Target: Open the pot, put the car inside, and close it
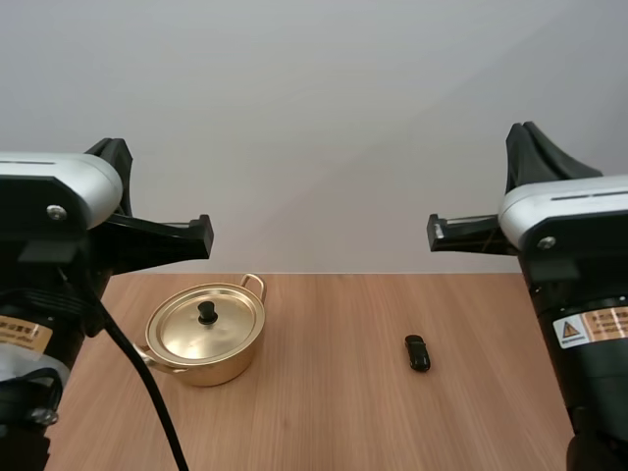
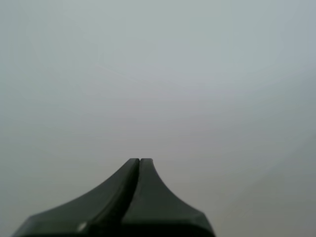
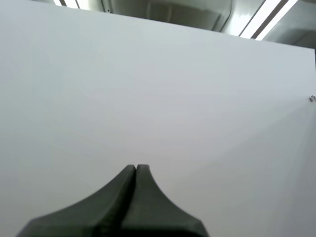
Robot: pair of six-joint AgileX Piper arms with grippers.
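While both of my arms stand raised at the near side, I begin at the left. My left gripper (image 2: 139, 160) is high above the table (image 1: 324, 422). Its two black fingers (image 2: 116, 197) lie pressed together as one dark wedge, with only a thin seam between them, and they hold nothing.

Below it, on the left part of the wooden table, stands the pot (image 1: 211, 365). It is round and golden, and the lid (image 1: 182, 332) sits flat on it, so the pot is closed. A black knob (image 1: 208, 313) rises from the middle of the lid. One small loop handle (image 1: 255, 282) shows at the far right side of the pot.

Further right, a little past the middle of the table, lies the car (image 1: 418, 353). It is small and dark, with its length running from near to far. It rests on the bare wood, well apart from the pot, and neither gripper is near it.

At the right, my right gripper (image 3: 136, 167) is also raised high above the table. Its fingers are closed against each other in the same dark wedge, pinching nothing.
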